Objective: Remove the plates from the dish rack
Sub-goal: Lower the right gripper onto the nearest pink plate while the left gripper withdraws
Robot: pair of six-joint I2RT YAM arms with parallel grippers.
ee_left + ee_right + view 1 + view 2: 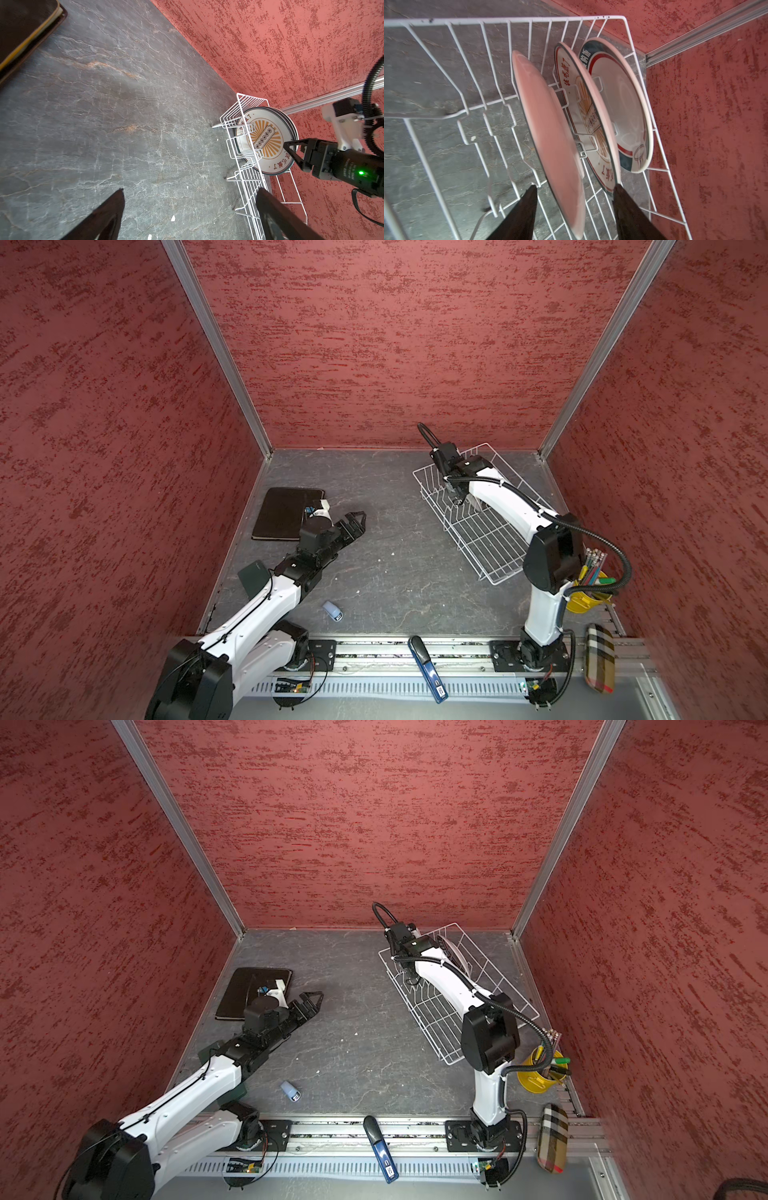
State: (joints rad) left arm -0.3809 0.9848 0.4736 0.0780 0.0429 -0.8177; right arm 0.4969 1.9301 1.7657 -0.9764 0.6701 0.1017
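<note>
Dark notebook [286, 512] lies flat at the left. Left gripper [361, 522] hovers beside it, jaws wide. Right gripper [574, 190] straddles the front plate [550, 135] standing in the rack [467, 110], jaws apart, seemingly not touching it.

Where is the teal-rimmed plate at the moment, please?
The teal-rimmed plate stands on edge at the far end of the dish rack, on the table's right side near the back corner, directly behind a sunburst plate in the right wrist view.
</note>
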